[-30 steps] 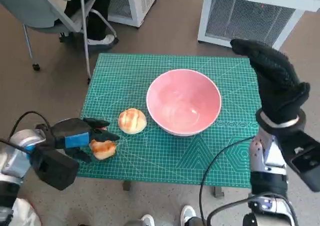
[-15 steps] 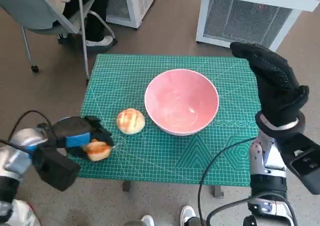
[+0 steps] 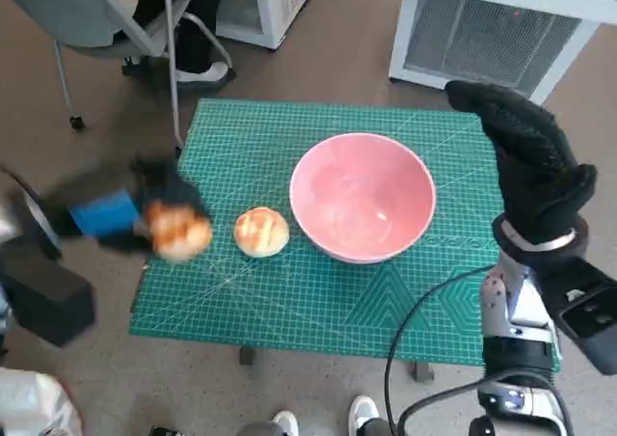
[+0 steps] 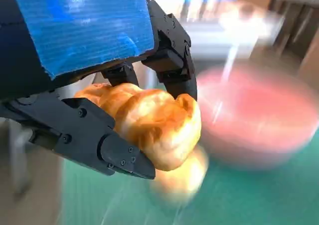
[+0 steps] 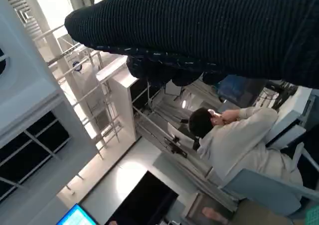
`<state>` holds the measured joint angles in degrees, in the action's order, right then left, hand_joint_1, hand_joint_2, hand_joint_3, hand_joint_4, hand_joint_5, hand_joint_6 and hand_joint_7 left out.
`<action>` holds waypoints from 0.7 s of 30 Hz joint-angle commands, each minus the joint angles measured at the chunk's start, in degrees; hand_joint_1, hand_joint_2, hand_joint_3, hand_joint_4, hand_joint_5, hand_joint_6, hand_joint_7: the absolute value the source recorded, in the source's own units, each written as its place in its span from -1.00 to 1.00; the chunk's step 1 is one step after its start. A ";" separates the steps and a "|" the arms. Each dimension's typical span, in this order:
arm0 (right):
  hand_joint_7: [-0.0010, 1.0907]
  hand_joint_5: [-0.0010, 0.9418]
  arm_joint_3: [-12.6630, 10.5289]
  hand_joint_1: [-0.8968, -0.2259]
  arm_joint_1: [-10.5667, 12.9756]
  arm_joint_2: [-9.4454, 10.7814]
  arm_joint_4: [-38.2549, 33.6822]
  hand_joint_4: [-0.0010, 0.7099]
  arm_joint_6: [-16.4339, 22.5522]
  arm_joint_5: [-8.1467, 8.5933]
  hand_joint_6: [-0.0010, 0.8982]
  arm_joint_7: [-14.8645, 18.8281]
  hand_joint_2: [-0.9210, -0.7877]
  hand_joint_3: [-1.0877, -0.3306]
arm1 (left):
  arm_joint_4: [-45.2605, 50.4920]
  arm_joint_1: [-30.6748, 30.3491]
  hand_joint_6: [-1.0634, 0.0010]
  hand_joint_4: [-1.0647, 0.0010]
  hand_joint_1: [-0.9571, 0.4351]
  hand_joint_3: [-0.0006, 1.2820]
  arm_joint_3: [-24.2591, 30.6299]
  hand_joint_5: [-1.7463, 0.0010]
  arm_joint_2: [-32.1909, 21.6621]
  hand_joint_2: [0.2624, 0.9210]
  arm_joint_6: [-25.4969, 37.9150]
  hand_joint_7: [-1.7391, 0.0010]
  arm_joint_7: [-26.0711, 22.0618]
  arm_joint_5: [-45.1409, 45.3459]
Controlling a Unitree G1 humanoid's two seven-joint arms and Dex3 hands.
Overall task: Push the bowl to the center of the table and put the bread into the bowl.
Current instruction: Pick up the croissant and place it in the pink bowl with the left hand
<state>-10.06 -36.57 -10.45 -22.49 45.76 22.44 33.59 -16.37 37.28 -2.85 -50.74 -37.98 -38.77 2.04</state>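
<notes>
Head camera: high, steeply down on green mat [image 3: 289, 282], whole table in frame. Left wrist camera: close behind left hand [image 4: 89, 60], facing past fingers [image 4: 119, 158] toward pink bowl [image 4: 259, 115]; bowl [image 3: 362, 197] shared with head view. Right wrist camera: behind gloved right hand [image 5: 209, 31], facing room, seated person [image 5: 239, 140].

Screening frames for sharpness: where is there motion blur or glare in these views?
Head view: blue-taped left hand and its golden bread piece are smeared. Left wrist view: that bread is sharp, pink bowl blurred. Right wrist view: sharp, bright window glare.
</notes>
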 commanded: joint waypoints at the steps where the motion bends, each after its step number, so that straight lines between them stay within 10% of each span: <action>1: 0.06 -1.00 -0.09 -0.13 0.66 -0.44 -0.65 -0.25 -1.05 1.03 -0.94 0.88 -1.00 -0.23 | 1.01 7.94 -0.25 -0.10 0.38 -0.84 -0.72 -0.35 5.58 1.00 0.22 -0.40 2.73 1.36; 21: 0.13 -1.00 -0.41 -0.13 1.08 -0.19 -0.49 -0.29 -0.71 2.49 -1.00 2.37 -1.00 -0.19 | -28.71 29.25 -0.25 -0.04 0.38 -0.82 -14.08 -0.32 27.06 1.00 -1.25 -0.46 8.58 16.88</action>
<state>-10.31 -36.68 -10.57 -22.68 45.23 24.63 35.49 -40.48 64.96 -15.31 -25.31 -39.22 -30.85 16.91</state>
